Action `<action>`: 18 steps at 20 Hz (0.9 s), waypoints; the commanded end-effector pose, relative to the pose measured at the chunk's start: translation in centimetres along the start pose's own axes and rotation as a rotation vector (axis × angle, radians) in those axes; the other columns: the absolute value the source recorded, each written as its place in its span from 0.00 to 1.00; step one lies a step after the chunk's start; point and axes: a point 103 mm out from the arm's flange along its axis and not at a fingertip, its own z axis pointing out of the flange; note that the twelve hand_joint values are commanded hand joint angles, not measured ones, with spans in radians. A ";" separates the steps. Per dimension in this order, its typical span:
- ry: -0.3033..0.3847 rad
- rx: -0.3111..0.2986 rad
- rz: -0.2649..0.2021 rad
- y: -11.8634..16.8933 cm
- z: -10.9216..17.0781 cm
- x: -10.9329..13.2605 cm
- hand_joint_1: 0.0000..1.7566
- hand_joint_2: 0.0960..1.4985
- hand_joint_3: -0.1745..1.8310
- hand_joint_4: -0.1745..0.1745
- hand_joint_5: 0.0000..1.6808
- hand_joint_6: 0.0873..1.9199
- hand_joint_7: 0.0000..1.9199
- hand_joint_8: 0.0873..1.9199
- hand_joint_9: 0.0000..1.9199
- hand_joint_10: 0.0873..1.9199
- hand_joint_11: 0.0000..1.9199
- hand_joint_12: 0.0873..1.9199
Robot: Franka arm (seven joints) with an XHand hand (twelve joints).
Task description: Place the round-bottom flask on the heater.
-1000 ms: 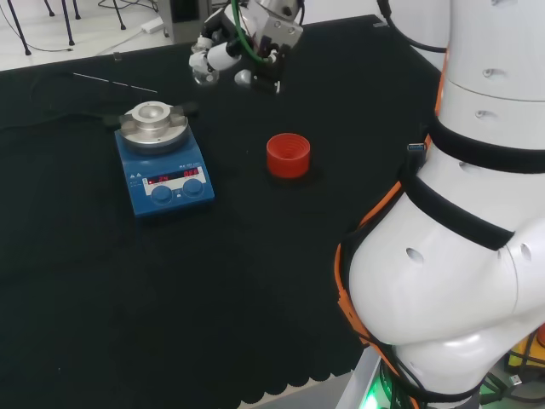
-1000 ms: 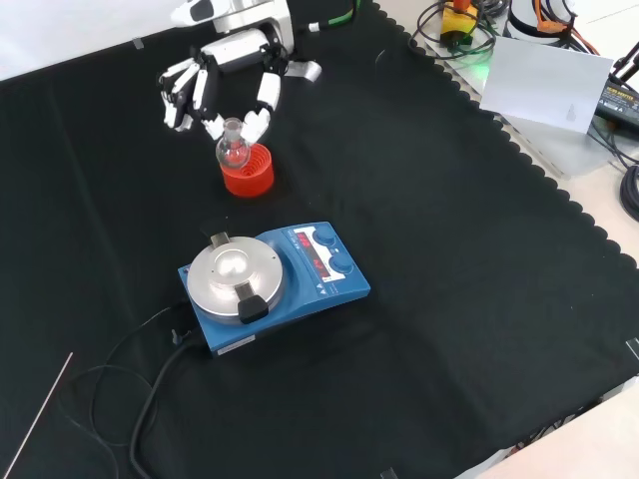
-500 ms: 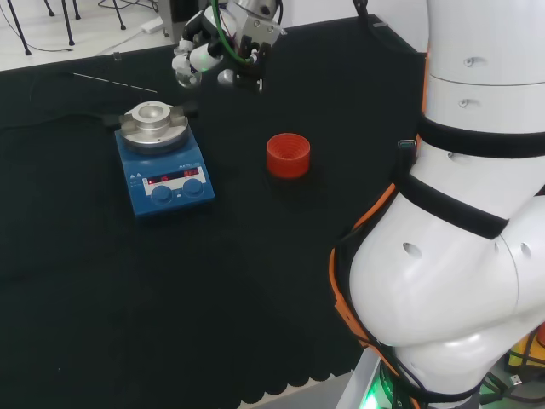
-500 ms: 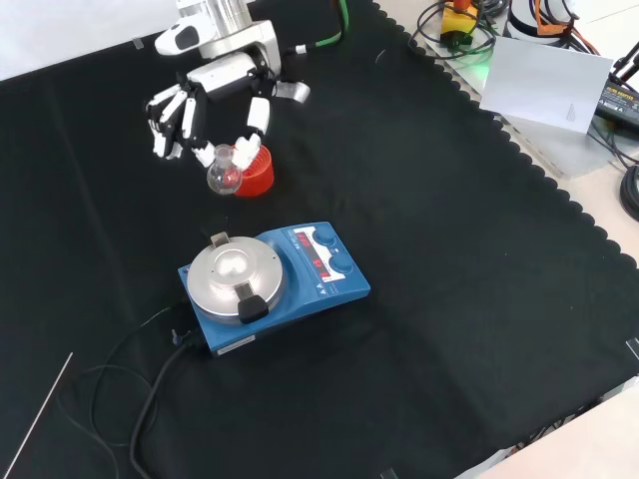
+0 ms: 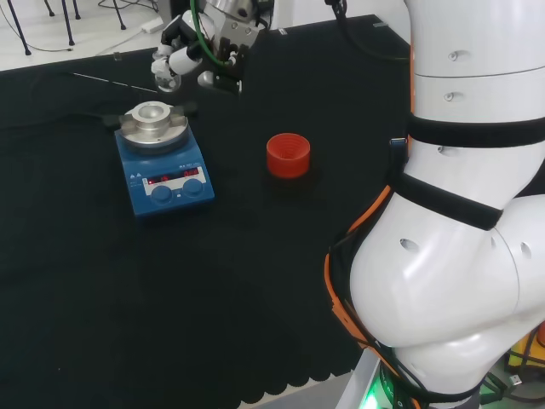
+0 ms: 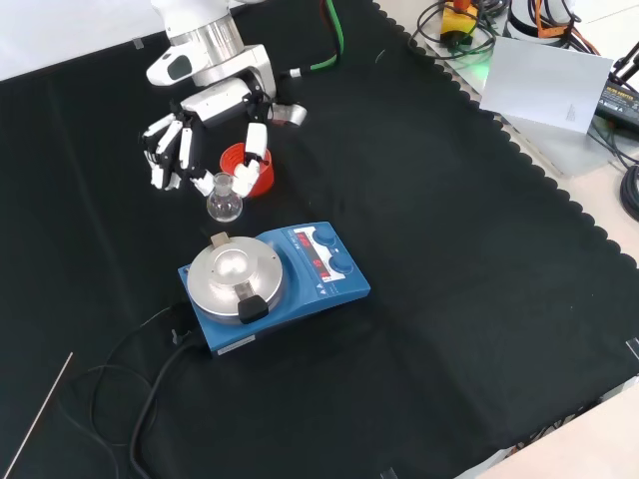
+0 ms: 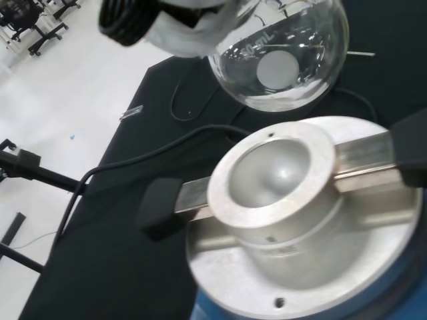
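Note:
A small clear round-bottom flask (image 6: 225, 204) hangs in the air by its neck, pinched between the thumb and fingers of the black and white hand (image 6: 196, 135). In the head view the hand (image 5: 197, 53) is just beyond and right of the heater (image 5: 162, 162). The heater (image 6: 272, 283) is a blue box with a round metal top and a hollow bowl (image 7: 277, 180) in its middle. In the wrist view the flask's glass bulb (image 7: 280, 57) floats close above the bowl's edge, apart from it.
A red ribbed ring stand (image 5: 288, 155) sits on the black cloth right of the heater in the head view; in the front view the stand (image 6: 243, 165) lies behind the hand. The heater's black cable (image 6: 150, 384) trails off across the cloth. A thin rod (image 5: 113, 83) lies beyond the heater.
The hand has carried the flask away from above the red stand, leftward in the head view and nearer in the front view, toward the heater's metal top.

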 end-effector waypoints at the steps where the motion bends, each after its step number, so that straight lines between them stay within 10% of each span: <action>1: 0.065 0.015 0.011 0.4 0.8 0.7 0.61 0.46 0.41 0.99 0.66 0.47 0.21 0.25 0.29 0.26 0.04 0.68; 18: 0.070 0.023 0.001 1.2 3.3 1.4 0.61 0.46 0.41 0.99 0.66 0.47 0.22 0.26 0.29 0.26 0.04 0.68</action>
